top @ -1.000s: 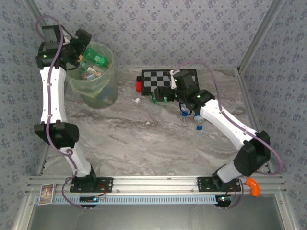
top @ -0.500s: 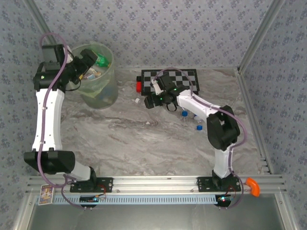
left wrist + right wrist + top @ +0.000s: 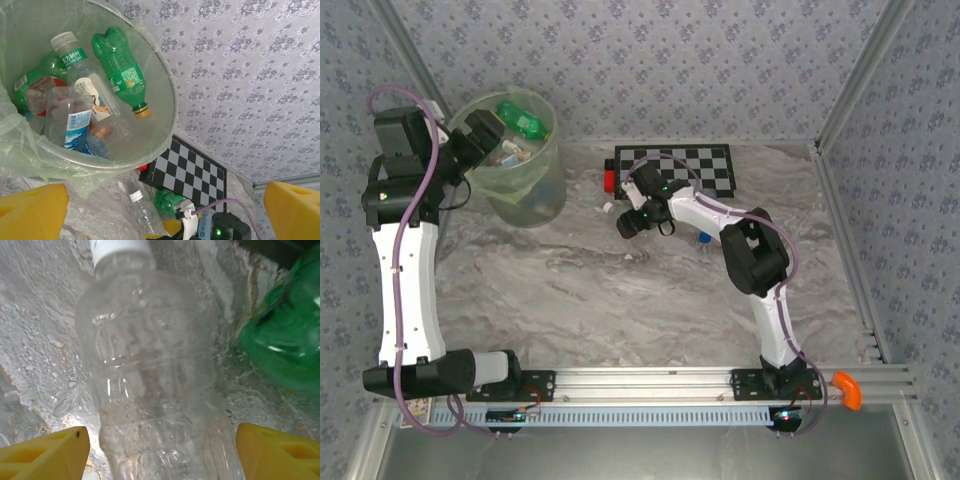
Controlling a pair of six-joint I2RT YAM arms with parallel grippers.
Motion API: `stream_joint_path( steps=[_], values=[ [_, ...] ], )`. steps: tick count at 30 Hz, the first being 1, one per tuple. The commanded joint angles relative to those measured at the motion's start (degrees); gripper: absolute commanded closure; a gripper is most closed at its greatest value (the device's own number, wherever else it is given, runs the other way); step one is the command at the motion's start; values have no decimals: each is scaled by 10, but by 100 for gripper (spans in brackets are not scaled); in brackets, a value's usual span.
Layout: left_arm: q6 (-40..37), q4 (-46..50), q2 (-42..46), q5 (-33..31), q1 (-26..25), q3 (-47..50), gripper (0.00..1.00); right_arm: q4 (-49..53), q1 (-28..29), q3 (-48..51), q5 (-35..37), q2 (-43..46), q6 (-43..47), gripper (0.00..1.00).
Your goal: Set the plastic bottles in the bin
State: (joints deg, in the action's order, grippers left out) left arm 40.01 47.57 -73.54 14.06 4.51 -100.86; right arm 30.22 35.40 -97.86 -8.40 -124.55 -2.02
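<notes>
A clear plastic bottle [image 3: 150, 365] with a white cap lies on the marble table, and my right gripper [image 3: 160, 450] straddles its body. The jaws are open, with a small gap on each side. A green bottle [image 3: 285, 345] lies just right of it. From above, the right gripper [image 3: 625, 222] sits in front of the checkerboard, the white cap [image 3: 609, 208] poking out to its left. The bin [image 3: 535, 190] stands at the back left and holds several bottles, among them a green one [image 3: 122, 70]. My left gripper [image 3: 485, 135] hangs wide open and empty at the bin's left rim.
A black-and-white checkerboard [image 3: 685, 168] lies at the back centre with a small red object [image 3: 609, 180] at its left end. A blue-capped bottle [image 3: 703, 238] lies beside the right forearm. Patterned walls close the back and sides.
My right gripper has swung left from the checkerboard's front edge onto the clear bottle and its jaws have narrowed. The left arm has drawn back left from over the bin.
</notes>
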Motion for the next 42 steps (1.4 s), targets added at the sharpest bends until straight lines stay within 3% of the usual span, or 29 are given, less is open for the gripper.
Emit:
stream_joint_path(
  steps=[1, 6, 12, 18, 23, 31, 42],
  values=[
    [-11, 11, 6, -1, 5, -2, 0, 22, 13, -16, 6, -20, 18, 24],
    [-11, 14, 4, 3, 5, -4, 0, 15, 25, -12, 22, -26, 22, 26],
    [-10, 12, 4, 13, 5, 2, 0, 12, 32, -4, 36, -6, 22, 44],
    [4, -14, 5, 37, 4, 23, 2, -6, 40, 35, 50, 74, 14, 47],
    [29, -59, -9, 80, -6, 39, 13, -21, 41, 57, 64, 156, 5, 49],
    [51, -129, -61, 130, -58, 26, 23, -29, 46, 58, 89, 262, -14, 51],
    [32, -177, -158, 192, -173, -44, 34, -23, 60, 59, 119, 343, -17, 52]
  ],
)
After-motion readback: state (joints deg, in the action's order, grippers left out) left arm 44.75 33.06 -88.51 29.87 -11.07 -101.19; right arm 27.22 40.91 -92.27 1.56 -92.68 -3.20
